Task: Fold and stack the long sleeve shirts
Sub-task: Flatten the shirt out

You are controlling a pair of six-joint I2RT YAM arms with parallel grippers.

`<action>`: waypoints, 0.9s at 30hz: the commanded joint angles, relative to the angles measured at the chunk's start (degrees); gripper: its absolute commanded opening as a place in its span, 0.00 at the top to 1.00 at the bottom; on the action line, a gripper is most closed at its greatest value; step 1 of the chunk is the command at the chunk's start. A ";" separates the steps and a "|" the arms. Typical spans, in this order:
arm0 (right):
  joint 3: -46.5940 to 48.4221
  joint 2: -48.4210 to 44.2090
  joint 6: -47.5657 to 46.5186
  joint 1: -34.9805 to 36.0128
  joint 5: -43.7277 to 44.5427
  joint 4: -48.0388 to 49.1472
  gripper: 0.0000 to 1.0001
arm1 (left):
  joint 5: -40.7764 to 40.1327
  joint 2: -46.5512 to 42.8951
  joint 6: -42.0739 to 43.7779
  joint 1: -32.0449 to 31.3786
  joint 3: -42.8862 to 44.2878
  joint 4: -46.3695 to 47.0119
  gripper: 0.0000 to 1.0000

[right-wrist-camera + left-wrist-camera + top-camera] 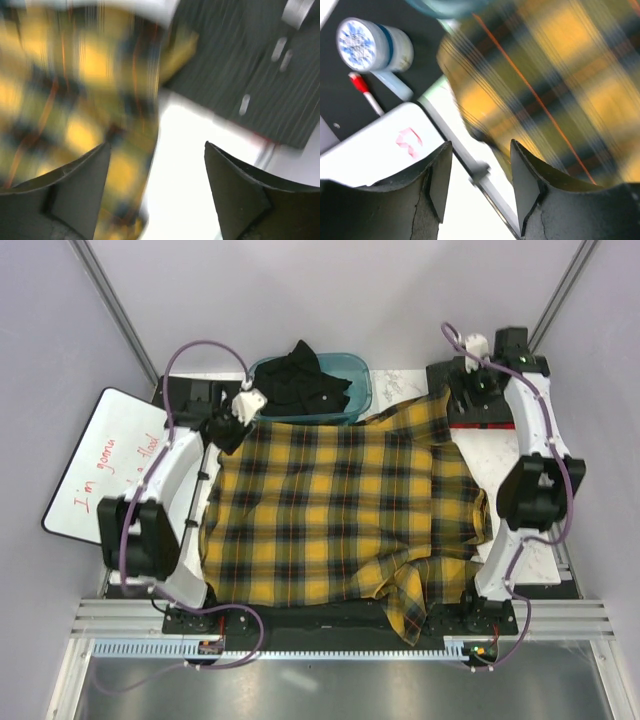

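Backdrop: pale lilac walls (300, 290) close in a white marbled tabletop (400, 382), with both arms bolted at its near edge.
Plaid shirt: the yellow-and-black plaid fabric shirt (330, 510) with thin red lines lies spread flat across the table between the two arms. One fold hangs over the near edge beside the right arm's base.
Whiteboard: a white rectangular whiteboard (110, 455) with red handwriting sits tilted at the table's left side, just beside the left arm.
Bin: a teal translucent plastic bin (357, 375) stands at the far edge, touching the plaid shirt's far hem.
Dark clothing: a black fabric heap (300, 380) fills the bin. How many garments it holds cannot be told.
Left gripper (481, 150): fingers apart with nothing between them, above the shirt's far left corner and the whiteboard's edge.
Right gripper (157, 150): fingers spread wide and holding nothing, over the shirt's far right corner.
Small items: a white cylinder with a blue-patterned cap (372, 45) and a red-capped marker (362, 90) lie on a dark surface beyond the whiteboard.
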 commanded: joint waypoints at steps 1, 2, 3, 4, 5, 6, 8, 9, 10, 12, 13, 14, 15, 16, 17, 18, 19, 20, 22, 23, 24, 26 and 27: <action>-13.92 -12.28 -7.18 -2.01 -4.14 -10.49 0.25 | 8.38 -8.27 -0.09 -0.71 -8.17 -7.06 0.42; -19.00 -14.03 -7.70 -1.93 -6.24 -11.46 0.33 | 9.69 -8.88 -0.17 -0.88 -9.40 -7.50 0.42; -21.40 -14.57 -8.14 -1.14 -6.52 -13.99 0.37 | 10.23 -8.98 0.43 -1.32 -11.68 -8.37 0.42; -23.86 -15.19 -8.41 -0.70 -6.35 -14.45 0.42 | 10.15 -8.89 0.70 -1.58 -12.83 -8.64 0.43; -29.01 -16.24 -9.54 -0.44 -6.26 -14.98 0.49 | 9.80 -8.45 1.05 -1.93 -13.97 -8.56 0.43; -31.50 -16.77 -9.90 -0.43 -5.65 -14.20 0.52 | 9.79 -8.19 1.32 -2.11 -15.81 -8.65 0.43; -37.90 -17.13 -10.51 -0.43 -3.98 -11.75 0.55 | 9.44 -7.31 1.49 -2.20 -17.23 -8.56 0.44; -39.51 -16.95 -10.61 -0.52 -1.88 -10.60 0.57 | 9.44 -6.26 1.58 -2.20 -18.54 -8.56 0.44; -40.83 -16.60 -10.78 -0.52 -0.64 -9.63 0.58 | 9.36 -5.90 1.67 -2.29 -18.99 -8.65 0.45; -44.00 -14.94 -11.22 -0.96 2.34 -6.82 0.60 | 9.44 -4.77 1.41 -2.46 -20.30 -8.56 0.45; -44.62 -14.23 -11.48 -1.22 3.05 -6.11 0.61 | 9.18 -4.50 1.41 -2.81 -20.83 -8.65 0.45; -45.84 -12.66 -11.66 -1.40 3.93 -4.63 0.61 | 8.57 -4.23 1.32 -3.34 -21.88 -8.47 0.45; -46.46 -11.95 -11.92 -1.75 5.24 -3.66 0.62 | 8.22 -4.06 1.23 -3.69 -22.42 -8.47 0.46; -46.90 -11.24 -12.01 -2.01 6.56 -2.69 0.62 | 7.86 -3.53 1.06 -3.96 -22.94 -8.56 0.46; -46.91 -9.76 -12.01 -2.36 7.18 -1.37 0.61 | 7.08 -3.44 0.88 -4.22 -23.99 -8.47 0.46; -46.56 -8.96 -12.10 -2.37 7.97 -1.01 0.60 | 6.55 -3.53 0.71 -4.40 -24.70 -8.47 0.47; -45.60 -8.43 -12.45 -2.45 6.94 -1.27 0.59 | 5.93 -3.35 0.53 -4.49 -25.23 -8.38 0.47; -42.54 -8.60 -13.06 -3.06 5.53 -4.23 0.56 | 4.45 -3.35 0.35 -4.57 -26.45 -8.21 0.47; -36.67 -10.35 -13.68 -4.21 2.38 -7.41 0.54 | 2.25 -3.18 -1.22 -4.58 -27.43 -7.77 0.49; -34.36 -12.71 -14.29 -6.91 0.62 -11.78 0.50 | 0.58 -3.00 -1.75 -4.58 -27.95 -7.68 0.51; -31.90 -13.60 -14.65 -8.76 -1.23 -13.91 0.46 | 0.13 -2.91 -2.80 -4.58 -28.22 -7.77 0.53; -24.43 -13.79 -17.80 -14.11 -6.22 -22.83 0.43 | 0.82 -3.70 -3.95 -4.75 -28.31 -8.03 0.53; -22.76 -13.52 -18.86 -15.62 -7.21 -25.50 0.42 | 2.74 -4.49 -4.04 -4.84 -27.96 -9.08 0.52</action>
